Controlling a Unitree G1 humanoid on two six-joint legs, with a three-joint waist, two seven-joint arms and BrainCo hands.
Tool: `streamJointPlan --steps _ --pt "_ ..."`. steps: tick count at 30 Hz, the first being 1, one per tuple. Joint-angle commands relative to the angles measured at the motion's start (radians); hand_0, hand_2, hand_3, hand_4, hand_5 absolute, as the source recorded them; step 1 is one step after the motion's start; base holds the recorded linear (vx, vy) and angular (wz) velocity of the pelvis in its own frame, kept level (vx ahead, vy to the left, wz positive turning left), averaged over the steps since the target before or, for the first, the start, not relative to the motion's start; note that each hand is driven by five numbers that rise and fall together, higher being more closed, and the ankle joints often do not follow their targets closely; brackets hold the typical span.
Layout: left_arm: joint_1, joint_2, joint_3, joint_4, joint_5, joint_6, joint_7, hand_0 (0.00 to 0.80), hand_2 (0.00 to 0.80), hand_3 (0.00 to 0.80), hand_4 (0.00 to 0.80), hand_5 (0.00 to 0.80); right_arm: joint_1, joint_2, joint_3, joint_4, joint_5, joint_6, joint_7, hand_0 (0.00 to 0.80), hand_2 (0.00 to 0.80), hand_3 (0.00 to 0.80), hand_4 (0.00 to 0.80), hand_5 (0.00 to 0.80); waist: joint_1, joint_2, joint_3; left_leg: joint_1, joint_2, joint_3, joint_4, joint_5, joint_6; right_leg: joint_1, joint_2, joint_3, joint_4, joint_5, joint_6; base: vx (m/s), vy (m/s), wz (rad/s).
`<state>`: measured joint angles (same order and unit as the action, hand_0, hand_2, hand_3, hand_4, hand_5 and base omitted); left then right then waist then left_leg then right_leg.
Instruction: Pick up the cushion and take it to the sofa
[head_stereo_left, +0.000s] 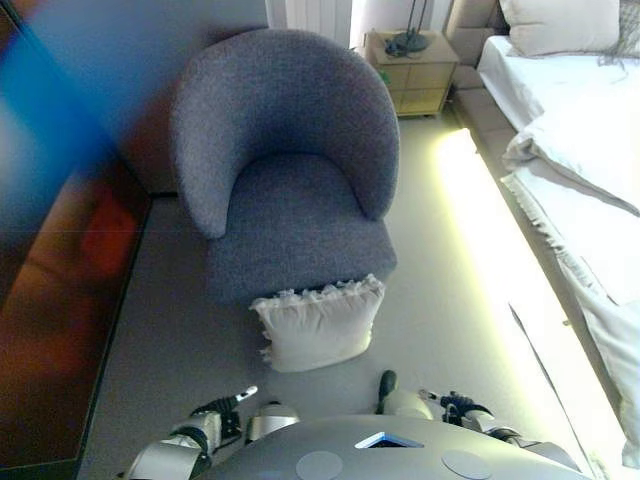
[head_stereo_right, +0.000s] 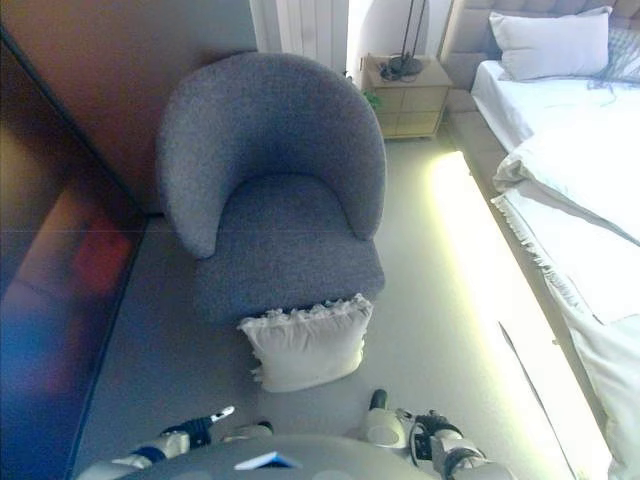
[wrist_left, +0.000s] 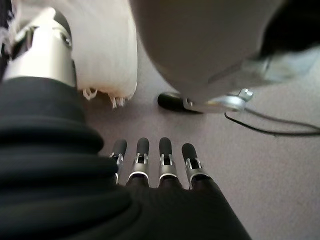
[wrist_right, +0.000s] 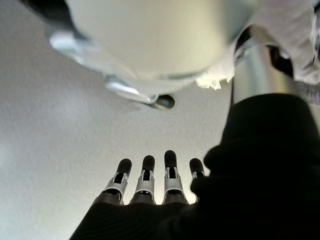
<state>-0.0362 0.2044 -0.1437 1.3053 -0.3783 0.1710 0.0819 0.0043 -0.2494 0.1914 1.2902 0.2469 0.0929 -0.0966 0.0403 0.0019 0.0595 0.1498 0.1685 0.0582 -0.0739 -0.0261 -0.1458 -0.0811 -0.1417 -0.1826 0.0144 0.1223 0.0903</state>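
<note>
We see the cushion (head_stereo_left: 320, 325), cream with a frilled edge, standing on the grey floor (head_stereo_left: 170, 350) and leaning against the front of the sofa (head_stereo_left: 285, 170), a round grey armchair. It is ahead of both hands, between them, and neither hand touches it.

Our left hand (wrist_left: 150, 160) hangs well above the floor. In its wrist view the fingers (wrist_left: 165, 150) are straight and side by side, the thumb (wrist_left: 45, 45) stands apart from them, and they hold nothing. Beyond the thumb we see a corner of the cushion with its fringe, near the hand but apart from it.

Our right hand (wrist_right: 150, 177) is also well above the floor. Its fingers (wrist_right: 170, 165) are straight and relaxed, and nothing is in them. Past this hand a pale frilled piece of the cushion shows at the edge of the view.

The seat of the sofa carries nothing on it. To the far right of our right hand there is a bed (head_stereo_right: 580, 160) with white covers and a pillow (head_stereo_right: 550, 45). Beyond the sofa, beside the bed, a small wooden nightstand (head_stereo_right: 410, 95) stands with its drawers closed, and a dark lamp base (head_stereo_right: 403, 66) rests on its top. What is inside the drawers we cannot tell.
</note>
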Motion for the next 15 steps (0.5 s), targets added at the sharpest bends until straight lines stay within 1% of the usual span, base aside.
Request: streamJointPlan --steps 1,2,4,5,6,7,8,9,10,11,12,14,15 --pt "-0.051 0.049 0.022 0.028 -0.002 -0.016 0.036 0.000 0.000 0.000 0.000 0.000 -0.015 0.026 -0.005 -0.007 -0.022 -0.022 0.016 0.000 0.000 0.000 0.000 0.000 -0.018 -0.045 0.031 -0.030 -0.101 0.023 0.034 -0.029 0.124 0.035 -0.140 0.035 -0.002 0.049 0.088 0.125 -0.300 0.21" --pt "-0.050 0.045 0.024 0.028 -0.023 -0.027 0.051 0.000 0.000 0.000 0.000 0.000 -0.014 0.027 -0.001 -0.005 -0.036 -0.021 0.014 0.000 0.000 0.000 0.000 0.000 -0.015 -0.047 0.025 -0.030 -0.087 0.030 0.040 -0.031 0.115 0.054 -0.141 0.020 -0.015 0.037 0.091 0.129 -0.321 0.25" --pt "-0.045 0.033 0.038 0.020 -0.049 -0.047 0.101 0.000 0.000 0.000 0.000 0.000 -0.024 0.027 0.006 0.001 -0.082 0.002 0.006 0.000 0.000 0.000 0.000 0.000 -0.008 -0.053 0.020 -0.032 -0.062 0.036 0.089 -0.041 0.093 0.068 -0.135 -0.001 -0.013 0.012 0.090 0.119 -0.328 0.18" --pt "-0.043 0.030 0.050 0.016 -0.041 -0.074 0.123 0.000 0.000 0.000 0.000 0.000 -0.028 0.019 0.017 -0.001 -0.084 0.015 0.023 0.000 0.000 0.000 0.000 0.000 -0.003 -0.057 0.018 -0.034 -0.049 0.045 0.118 -0.046 0.079 0.075 -0.133 -0.020 -0.008 -0.001 0.086 0.088 -0.282 0.08" --pt "-0.043 0.031 0.056 0.013 -0.024 -0.083 0.127 0.000 0.000 0.000 0.000 0.000 -0.030 0.014 0.022 -0.001 -0.069 0.016 0.035 0.000 0.000 0.000 0.000 0.000 -0.002 -0.059 0.019 -0.042 -0.044 0.047 0.141 -0.046 0.073 0.082 -0.127 -0.024 -0.005 -0.013 0.078 0.079 -0.252 0.10" --pt "-0.046 0.031 0.056 0.009 0.011 -0.083 0.129 0.000 0.000 0.000 0.000 0.000 -0.032 0.007 0.023 0.003 -0.048 0.010 0.026 0.000 0.000 0.000 0.000 0.000 0.004 -0.061 0.024 -0.066 -0.042 0.038 0.187 -0.038 0.067 0.096 -0.117 -0.025 -0.004 -0.029 0.065 0.069 -0.185 0.16" --pt "-0.046 0.026 0.049 0.008 0.016 -0.085 0.141 0.000 0.000 0.000 0.000 0.000 -0.037 0.000 0.020 0.001 -0.026 0.003 -0.011 0.000 0.000 0.000 0.000 0.000 0.014 -0.062 0.027 -0.089 -0.037 0.025 0.214 -0.023 0.060 0.111 -0.115 -0.041 -0.011 -0.033 0.060 0.062 -0.122 0.32" --pt "-0.044 0.024 0.045 0.007 0.011 -0.088 0.154 0.000 0.000 0.000 0.000 0.000 -0.045 -0.008 0.016 0.001 -0.005 0.007 -0.032 0.000 0.000 0.000 0.000 0.000 0.020 -0.061 0.028 -0.094 -0.026 0.020 0.209 -0.013 0.055 0.122 -0.113 -0.049 -0.018 -0.037 0.057 0.057 -0.028 0.40" --pt "-0.039 0.025 0.045 0.010 0.010 -0.096 0.161 0.000 0.000 0.000 0.000 0.000 -0.056 -0.019 0.010 0.004 0.013 0.013 -0.035 0.000 0.000 0.000 0.000 0.000 0.023 -0.056 0.026 -0.084 -0.005 0.023 0.181 0.000 0.045 0.132 -0.109 -0.057 -0.026 -0.044 0.055 0.066 0.065 0.41" --pt "-0.033 0.028 0.050 0.012 0.015 -0.103 0.168 0.000 0.000 0.000 0.000 0.000 -0.064 -0.028 0.004 0.009 0.012 0.007 -0.026 0.000 0.000 0.000 0.000 0.000 0.024 -0.047 0.021 -0.066 0.027 0.036 0.129 0.024 0.030 0.140 -0.106 -0.072 -0.031 -0.051 0.054 0.069 0.127 0.33" --pt "-0.027 0.030 0.055 0.011 0.018 -0.107 0.173 0.000 0.000 0.000 0.000 0.000 -0.065 -0.030 0.002 0.010 -0.001 -0.018 -0.033 0.000 0.000 0.000 0.000 0.000 0.025 -0.038 0.017 -0.050 0.054 0.047 0.081 0.056 0.018 0.147 -0.103 -0.081 -0.035 -0.058 0.054 0.067 0.173 0.32" --pt "-0.025 0.033 0.064 0.004 0.032 -0.122 0.183 0.000 0.000 0.000 0.000 0.000 -0.064 -0.035 0.006 -0.003 -0.007 -0.087 -0.056 0.000 0.000 0.000 0.000 0.000 0.024 -0.022 0.012 -0.043 0.106 0.057 0.011 0.137 -0.012 0.161 -0.096 -0.093 -0.041 -0.073 0.054 0.056 0.210 0.42" --pt "-0.036 0.036 0.069 0.002 0.045 -0.137 0.187 0.000 0.000 0.000 0.000 0.000 -0.067 -0.040 0.006 -0.019 -0.003 -0.108 -0.066 0.000 0.000 0.000 0.000 0.000 0.024 -0.018 0.013 -0.058 0.119 0.058 0.008 0.160 -0.023 0.167 -0.099 -0.104 -0.042 -0.079 0.058 0.052 0.191 0.51"
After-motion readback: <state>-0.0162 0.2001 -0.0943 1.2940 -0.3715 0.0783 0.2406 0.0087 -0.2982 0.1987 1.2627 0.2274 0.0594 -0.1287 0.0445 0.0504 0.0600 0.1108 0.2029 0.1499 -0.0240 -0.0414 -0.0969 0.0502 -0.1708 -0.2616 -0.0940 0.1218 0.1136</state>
